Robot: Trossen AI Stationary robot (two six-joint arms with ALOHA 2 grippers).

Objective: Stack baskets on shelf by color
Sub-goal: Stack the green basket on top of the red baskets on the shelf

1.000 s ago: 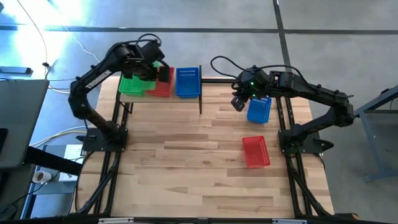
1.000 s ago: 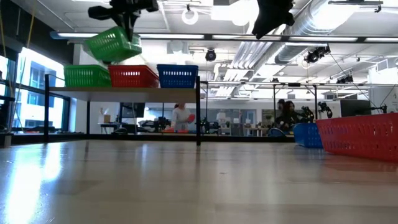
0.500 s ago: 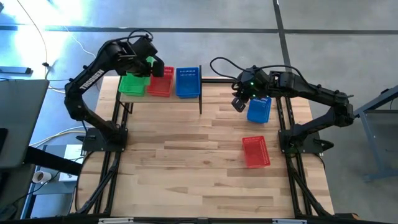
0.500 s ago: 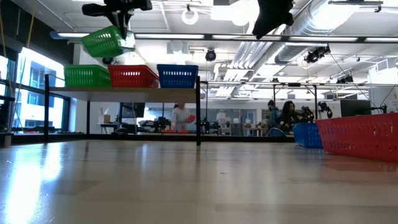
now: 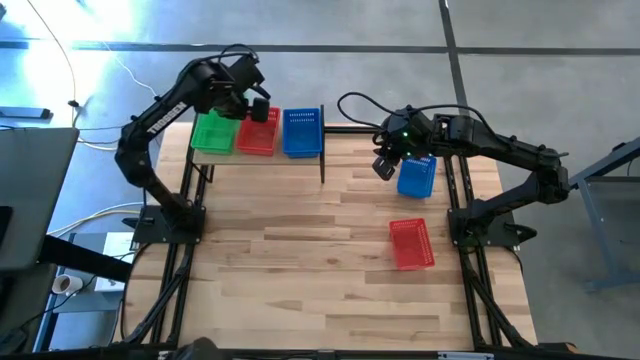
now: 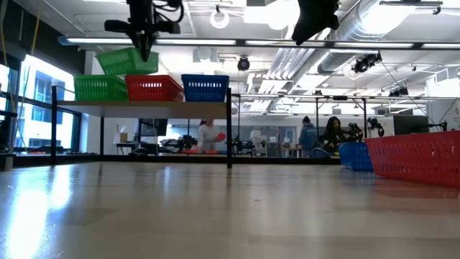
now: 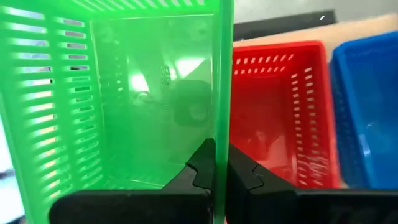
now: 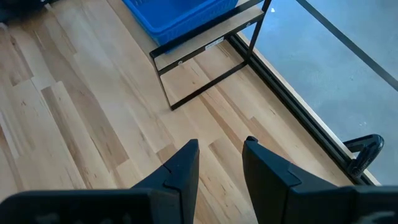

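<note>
Left gripper [image 7: 214, 168]: clamped on a green basket [image 6: 128, 61] wall, directly above the green one on the shelf [image 6: 144, 104].
Best lowered level, rims aligned, to nest squarely. Right gripper [image 8: 219, 158]: apart, idle beside blue basket [image 5: 416, 177].

Two dark six-joint arms on black bases

White lettering is seen along the left arm [image 5: 160, 112]; a green light and looped black cable are seen at the right arm [image 5: 480, 145].

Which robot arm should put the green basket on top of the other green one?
Left. Its left gripper already clamps the green lattice basket above the shelf's green basket; the right gripper hovers empty and far off.
</note>
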